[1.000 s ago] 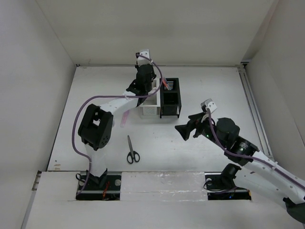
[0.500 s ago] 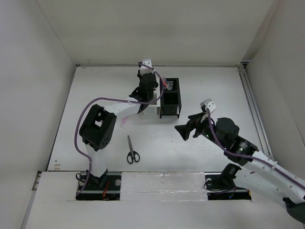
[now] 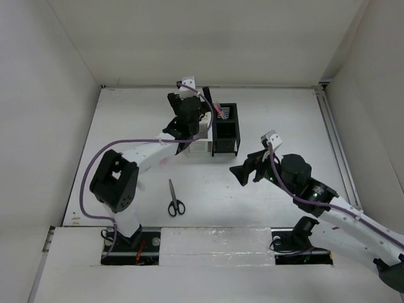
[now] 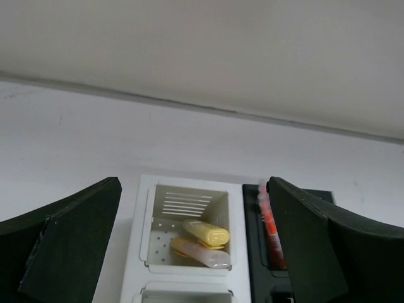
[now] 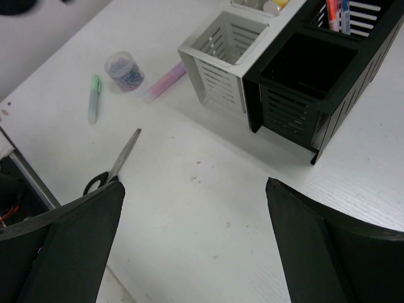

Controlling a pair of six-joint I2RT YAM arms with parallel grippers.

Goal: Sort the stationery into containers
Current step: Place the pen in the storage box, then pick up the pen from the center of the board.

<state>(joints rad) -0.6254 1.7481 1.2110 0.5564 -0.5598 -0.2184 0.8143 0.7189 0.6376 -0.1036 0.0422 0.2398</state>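
Stationery not yet sorted lies on the counter (image 3: 284, 120): scissors (image 5: 124, 153), pink highlighter (image 5: 165, 81), green pen (image 5: 93, 99) and bluish round piece (image 5: 123, 69), all left of the organizers in the right wrist view.
In the top view the scissors sit left of the right tool (image 3: 238, 173), long axis near vertical in frame, handles toward the bottom edge. The counter between them is bare, and this arm looks the better placed. Right tool: fingers wide apart, empty. Left tool (image 4: 192, 189): fingers apart, empty, above the white organizer (image 5: 218, 69), whose upper compartment holds a yellow highlighter (image 4: 205, 232). Red pens (image 4: 268, 230) stand in the black organizer (image 5: 293, 107). The pink highlighter lies slanted near the white organizer's corner, largely under the left forearm from above, so probably awkward to reach.
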